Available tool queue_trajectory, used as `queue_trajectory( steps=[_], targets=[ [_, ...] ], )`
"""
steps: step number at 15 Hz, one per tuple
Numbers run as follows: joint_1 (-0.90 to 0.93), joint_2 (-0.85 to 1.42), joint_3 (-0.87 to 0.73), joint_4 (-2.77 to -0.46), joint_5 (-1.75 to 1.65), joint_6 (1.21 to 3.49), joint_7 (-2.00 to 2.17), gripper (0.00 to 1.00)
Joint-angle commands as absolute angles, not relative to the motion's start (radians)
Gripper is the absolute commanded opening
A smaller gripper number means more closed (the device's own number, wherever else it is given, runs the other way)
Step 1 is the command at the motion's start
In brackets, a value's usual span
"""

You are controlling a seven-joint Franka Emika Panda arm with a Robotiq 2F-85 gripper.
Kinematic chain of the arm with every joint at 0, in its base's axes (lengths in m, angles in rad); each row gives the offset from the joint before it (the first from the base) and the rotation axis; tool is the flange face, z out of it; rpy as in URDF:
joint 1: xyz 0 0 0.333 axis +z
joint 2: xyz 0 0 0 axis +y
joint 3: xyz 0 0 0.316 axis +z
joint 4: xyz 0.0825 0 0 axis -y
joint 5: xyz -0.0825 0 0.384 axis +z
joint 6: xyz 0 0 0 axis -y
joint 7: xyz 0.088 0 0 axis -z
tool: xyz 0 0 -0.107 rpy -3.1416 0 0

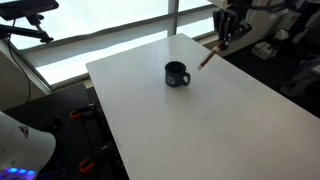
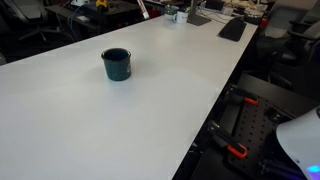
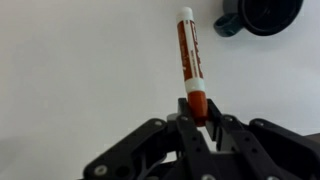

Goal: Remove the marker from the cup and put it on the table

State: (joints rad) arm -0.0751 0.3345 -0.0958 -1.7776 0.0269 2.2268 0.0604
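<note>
With the marker gripped at its darker end by the clenched jaws of the gripper, out of the mug and near it, lowering onto the table and release seem called for.

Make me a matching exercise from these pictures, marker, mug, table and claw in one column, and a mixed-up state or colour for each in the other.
Things:
1. marker
2. mug
3. table
4. claw

States:
a. plain white
b. shut
c. gripped by one end
d. dark, standing upright

Pairs: 1-c, 2-d, 3-a, 4-b.
</note>
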Motion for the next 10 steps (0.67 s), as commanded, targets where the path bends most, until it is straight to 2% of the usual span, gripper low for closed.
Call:
queue_trajectory(
  steps=[1,10],
  targets=[
    [-0.098,0.39,-0.143,-1.802,-0.016,2.214,0.138,0.05],
    [-0.126,0.631,-0.142,-1.895,0.003,2.321,0.117,0.05]
  ],
)
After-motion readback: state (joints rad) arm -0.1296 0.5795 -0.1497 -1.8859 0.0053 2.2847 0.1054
